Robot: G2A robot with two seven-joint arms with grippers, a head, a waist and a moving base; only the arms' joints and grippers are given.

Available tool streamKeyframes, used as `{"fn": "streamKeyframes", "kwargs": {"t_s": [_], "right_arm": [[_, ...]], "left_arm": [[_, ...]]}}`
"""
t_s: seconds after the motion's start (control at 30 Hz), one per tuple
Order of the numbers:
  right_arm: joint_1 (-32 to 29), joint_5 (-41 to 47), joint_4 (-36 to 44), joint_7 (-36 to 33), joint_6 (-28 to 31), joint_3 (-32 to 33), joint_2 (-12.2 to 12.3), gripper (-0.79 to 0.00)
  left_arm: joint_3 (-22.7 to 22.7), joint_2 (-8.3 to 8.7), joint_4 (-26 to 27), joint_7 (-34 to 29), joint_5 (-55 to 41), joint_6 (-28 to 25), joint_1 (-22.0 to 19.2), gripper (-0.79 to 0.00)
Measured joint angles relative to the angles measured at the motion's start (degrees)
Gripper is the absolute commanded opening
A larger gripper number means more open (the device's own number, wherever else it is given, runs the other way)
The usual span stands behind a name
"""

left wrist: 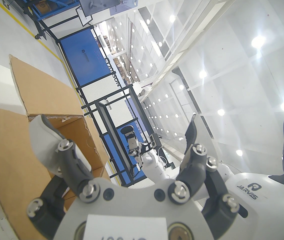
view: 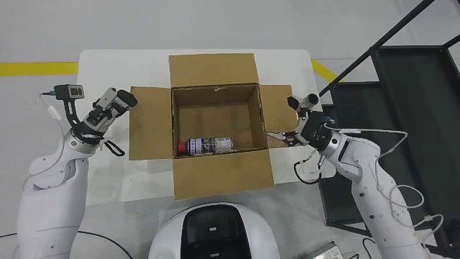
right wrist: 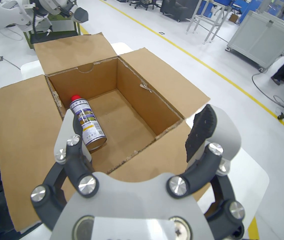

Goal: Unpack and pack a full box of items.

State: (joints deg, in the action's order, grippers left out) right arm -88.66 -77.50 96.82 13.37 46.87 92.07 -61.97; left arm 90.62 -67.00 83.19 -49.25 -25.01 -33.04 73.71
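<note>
- My left gripper [view: 123, 101] and right gripper [right wrist: 138, 118] flank the brown cardboard box [view: 215, 95], both wide open and empty.
- The red-capped spray can [view: 209, 145] lies on its side inside the box, against one wall.

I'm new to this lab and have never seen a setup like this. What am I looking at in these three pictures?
This is a two-armed robot at a white table. One picture looks down from above its arms. The other two come from cameras on its wrists, looking along the left claw and the right claw. On the table stands an open cardboard box, flaps spread, with one red-capped spray can lying on its side inside. Both claws are open and empty, one at each side of the box.
</note>
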Motion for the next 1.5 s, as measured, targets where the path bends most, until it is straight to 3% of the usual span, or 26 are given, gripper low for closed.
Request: {"fn": "streamKeyframes", "kwargs": {"t_s": [0.27, 0.67, 1.1, 1.5], "right_arm": [[-1.92, 8.09, -11.20, -3.54, -0.24, 7.34, 0.78, 0.000], [4.45, 4.75, -26.17, -9.80, -1.50, 5.32, 1.36, 0.000], [5.17, 4.02, -27.34, -9.67, -2.38, 4.83, 1.37, 0.000], [9.97, 11.33, -34.61, -21.07, -5.73, 0.86, 0.74, 0.000]], "left_arm": [[0.00, 0.00, 0.00, 0.00, 0.00, 0.00, 0.00, 0.000], [0.00, 0.00, 0.00, 0.00, 0.00, 0.00, 0.00, 0.000], [0.00, 0.00, 0.00, 0.00, 0.00, 0.00, 0.00, 0.000], [0.00, 0.00, 0.00, 0.00, 0.00, 0.00, 0.00, 0.000]]}}
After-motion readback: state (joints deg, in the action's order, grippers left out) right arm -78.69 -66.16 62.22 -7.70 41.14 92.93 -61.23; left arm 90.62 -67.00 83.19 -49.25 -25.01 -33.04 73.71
